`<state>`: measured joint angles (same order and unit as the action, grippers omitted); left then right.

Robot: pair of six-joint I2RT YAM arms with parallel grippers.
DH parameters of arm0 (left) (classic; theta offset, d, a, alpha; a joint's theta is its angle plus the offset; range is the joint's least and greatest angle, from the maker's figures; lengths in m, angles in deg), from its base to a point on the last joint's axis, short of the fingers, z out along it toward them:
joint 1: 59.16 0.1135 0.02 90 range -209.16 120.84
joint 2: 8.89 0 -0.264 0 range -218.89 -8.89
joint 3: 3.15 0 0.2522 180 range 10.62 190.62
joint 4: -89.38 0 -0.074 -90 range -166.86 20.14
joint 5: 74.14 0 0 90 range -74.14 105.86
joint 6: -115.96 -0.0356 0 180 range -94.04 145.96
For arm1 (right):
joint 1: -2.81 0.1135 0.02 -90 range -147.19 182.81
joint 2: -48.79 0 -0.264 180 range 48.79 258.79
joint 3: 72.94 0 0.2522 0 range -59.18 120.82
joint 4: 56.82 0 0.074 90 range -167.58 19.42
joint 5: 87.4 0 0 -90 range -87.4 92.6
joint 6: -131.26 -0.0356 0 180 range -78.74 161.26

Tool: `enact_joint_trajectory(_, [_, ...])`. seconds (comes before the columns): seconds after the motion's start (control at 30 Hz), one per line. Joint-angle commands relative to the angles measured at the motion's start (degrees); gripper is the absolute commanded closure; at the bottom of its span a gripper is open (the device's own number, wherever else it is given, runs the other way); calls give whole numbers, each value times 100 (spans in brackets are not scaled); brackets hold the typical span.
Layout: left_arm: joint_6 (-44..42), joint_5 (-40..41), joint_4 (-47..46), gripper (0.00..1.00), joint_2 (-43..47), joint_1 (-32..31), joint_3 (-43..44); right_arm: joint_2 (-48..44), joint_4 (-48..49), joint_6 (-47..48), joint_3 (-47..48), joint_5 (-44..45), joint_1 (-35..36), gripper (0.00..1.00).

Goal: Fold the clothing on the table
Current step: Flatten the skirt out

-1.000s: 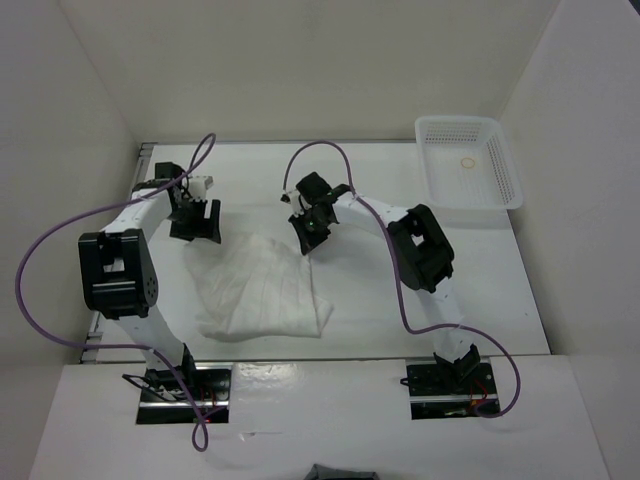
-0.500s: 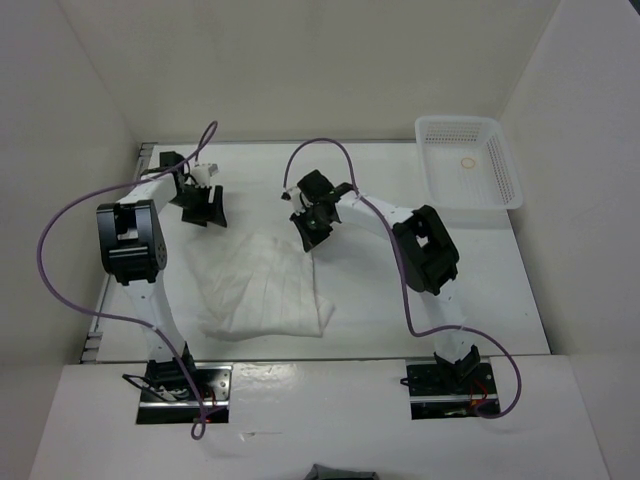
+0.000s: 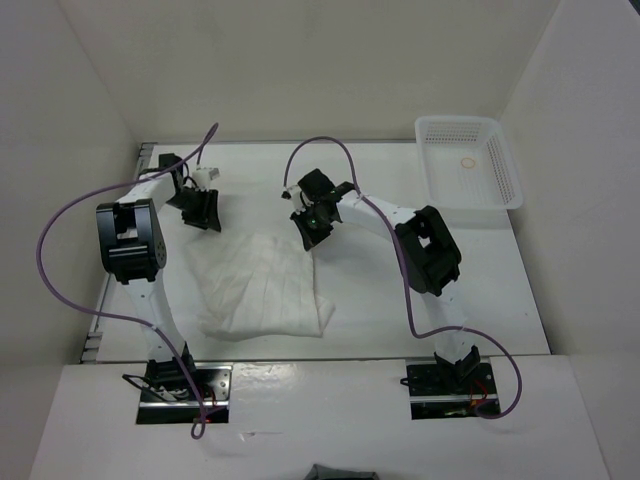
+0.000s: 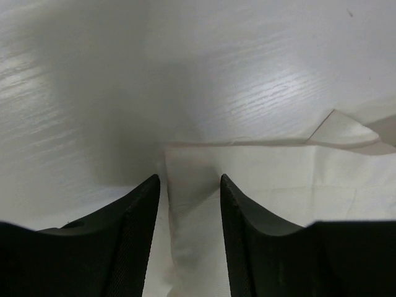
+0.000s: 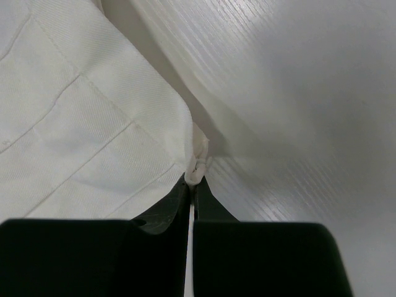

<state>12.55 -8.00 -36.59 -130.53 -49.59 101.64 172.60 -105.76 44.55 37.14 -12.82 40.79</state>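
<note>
Your left gripper [image 4: 189,180] has shifted onto the white pleated fabric garment [image 3: 262,285], left of the white plastic lattice basket [image 3: 455,120], jaws half-parted astride its far corner, holding nothing yet; your right gripper [image 5: 193,183] pinches the basket-side corner. Limp, light cloth: grip corners.

Basket [image 3: 460,121] blocks the table's [image 3: 490,280] two-o'clock corner; bare top runs from the clothing [image 3: 265,285] toward three o'clock.
</note>
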Motion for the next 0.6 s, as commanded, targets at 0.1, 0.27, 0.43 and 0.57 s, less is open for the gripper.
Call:
enact_joint_trajectory(0.1, [-539, 135, 570, 50, 106, -94, -252, -393, 178, 75, 10, 30, 34, 100])
enact_joint_trajectory(0.27, [-707, 136, 930, 50, 106, -95, -313, -445, 178, 75, 10, 83, 34, 100])
enact_joint_trajectory(0.43, [-760, 136, 869, 60, 159, -95, -313, -498, 178, 75, 10, 83, 34, 100])
enact_joint_trajectory(0.57, [-707, -40, 754, 75, 211, -95, -182, -498, 178, 75, 10, 136, 34, 100])
